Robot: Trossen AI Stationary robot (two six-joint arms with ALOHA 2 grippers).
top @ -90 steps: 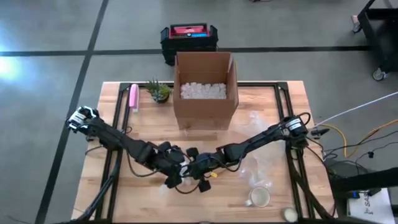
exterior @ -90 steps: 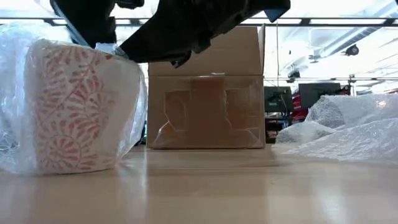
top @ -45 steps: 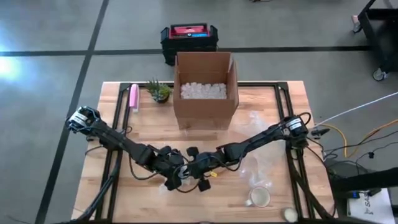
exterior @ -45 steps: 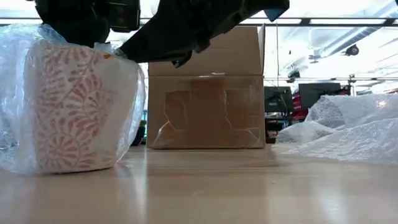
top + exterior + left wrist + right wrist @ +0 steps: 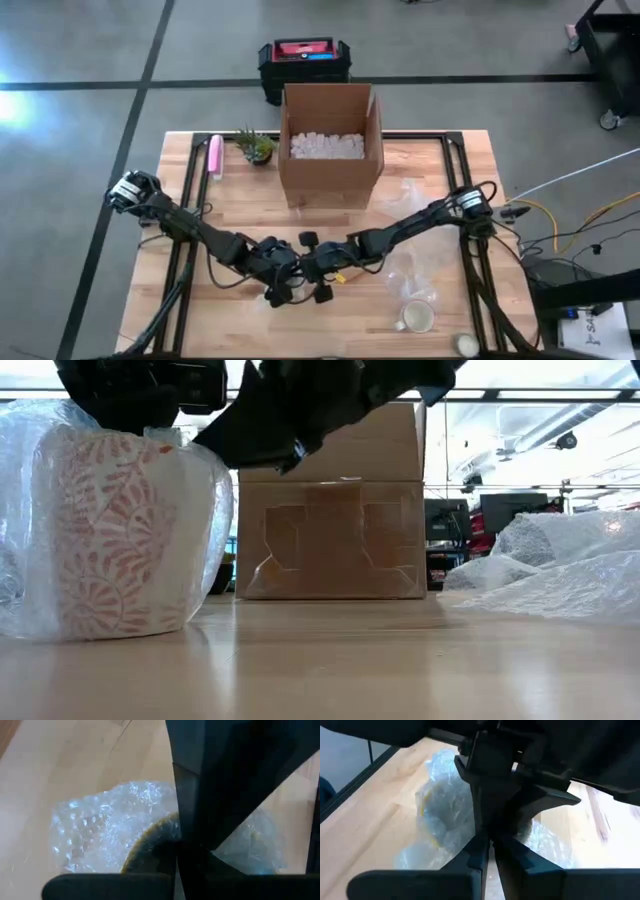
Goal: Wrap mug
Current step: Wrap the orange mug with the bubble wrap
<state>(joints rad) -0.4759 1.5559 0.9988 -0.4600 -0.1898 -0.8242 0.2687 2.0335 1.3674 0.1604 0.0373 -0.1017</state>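
A white mug with a red leaf pattern [image 5: 120, 530] stands upright on the table near its middle, swathed in bubble wrap [image 5: 100, 825]. Both grippers meet over its top. My left gripper [image 5: 283, 283] is shut above the mug's mouth; part of the rim [image 5: 145, 837] shows through the wrap. My right gripper [image 5: 318, 275] is shut right beside it, its fingertips [image 5: 489, 842] over the wrap [image 5: 440, 810]. The arms hide the mug in the high view. My left gripper comes down on the wrapped mug from above and meets the gathered wrap at the mug's top [image 5: 160, 438]. The gripper itself hides the exact hold. The mug stands on its base on the table. My right gripper reaches in slanting from the table's right; I cannot tell whether it touches the wrap.
An open cardboard box [image 5: 330, 145] with white filler stands at the far middle. Loose bubble wrap [image 5: 410, 265] and a second, bare mug [image 5: 416, 318] lie to the right. A small plant [image 5: 256, 146] and a pink object [image 5: 214, 157] sit at the far left.
My left gripper was already over the mug's top and stays there. The wrap's gathered peak stands about as high as before, and the wrapped mug has shifted slightly where it stands.
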